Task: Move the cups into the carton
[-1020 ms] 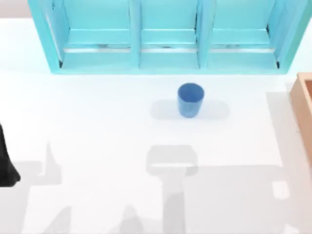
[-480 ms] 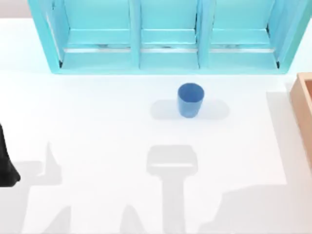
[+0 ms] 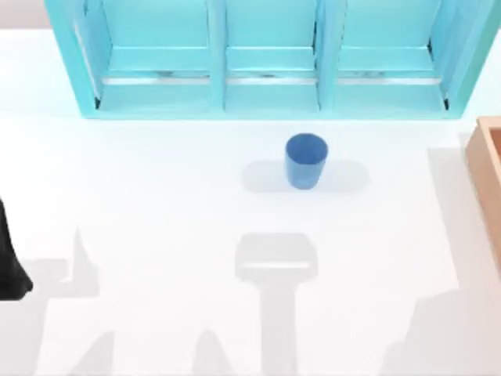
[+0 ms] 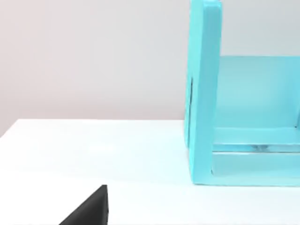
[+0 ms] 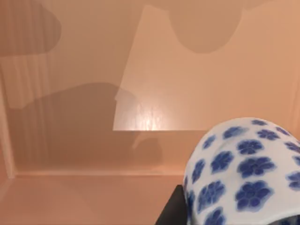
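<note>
The right pincer (image 5: 187, 211) shows in the right wrist view as a dark finger edge tight against the side of the white floral cup (image 5: 243, 168), which sits close under the camera. I judge the pincer to be pinching that cup, though only one finger edge can be seen. Beyond the cup lie the tan floor and straight inner walls of the carton (image 5: 93, 140), so the cup hangs over or inside the box; whether its base touches the floor cannot be told.

In the top view the carton (image 3: 487, 168) stands at the right edge of the desk (image 3: 156, 204), mostly cut off by the frame. The blue cup (image 3: 305, 160) stands upright near the middle of the desk, well apart from the carton, in front of the light-blue shelf unit (image 3: 266, 63) along the far side.

The left arm (image 3: 9, 266) is parked at the left edge of the desk. A dark corner of the left pincer (image 4: 91, 211) shows in the left wrist view, facing the end of the shelf unit, and whether it is spread or pressed together cannot be told.

As for progress, the floral cup looks nearly delivered, with its release not yet done. The blue cup is untouched and remains to be fetched and carried across to the carton.
</note>
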### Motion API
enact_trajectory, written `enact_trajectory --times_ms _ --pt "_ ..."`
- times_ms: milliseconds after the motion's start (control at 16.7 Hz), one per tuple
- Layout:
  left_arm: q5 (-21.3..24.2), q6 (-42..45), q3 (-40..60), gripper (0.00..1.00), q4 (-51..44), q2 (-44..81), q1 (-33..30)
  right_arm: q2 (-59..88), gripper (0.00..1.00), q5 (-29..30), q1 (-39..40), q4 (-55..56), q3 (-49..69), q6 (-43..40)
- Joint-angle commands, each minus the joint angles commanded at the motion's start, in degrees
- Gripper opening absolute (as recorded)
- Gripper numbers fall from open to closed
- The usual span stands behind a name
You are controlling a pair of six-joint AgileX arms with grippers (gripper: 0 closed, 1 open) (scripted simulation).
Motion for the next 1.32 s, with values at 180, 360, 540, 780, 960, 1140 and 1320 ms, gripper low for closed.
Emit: enact_trajectory --times_ms 180,360,540,780,960,1140,1320 --pt "0.0 0.0 0.0 1.0 0.0 0.0 0.0 0.1 0.0 0.0 0.0 1.5 -1.5 0.0" --pt "0.0 0.0 0.0 1.0 0.0 0.0 0.0 0.1 0.08 0.0 0.0 1.5 -1.5 0.0" --pt "0.0 0.0 0.0 1.0 0.0 0.0 0.0 0.1 0.3 0.0 0.0 1.5 -1.5 0.0" --pt "0.0 0.0 0.0 1.0 0.0 0.0 0.0 0.1 0.6 0.0 0.0 1.5 -1.5 0.0" --pt "0.0 0.0 0.0 1.0 0.0 0.0 0.0 0.1 0.83 0.0 0.0 1.5 -1.5 0.0" --pt "0.0 0.0 0.0 1.0 0.0 0.0 0.0 0.1 1.0 0.0 0.0 1.5 -1.5 0.0" --pt "0.0 0.0 0.0 1.0 0.0 0.0 0.0 0.1 1.0 0.0 0.0 1.5 -1.5 0.0"
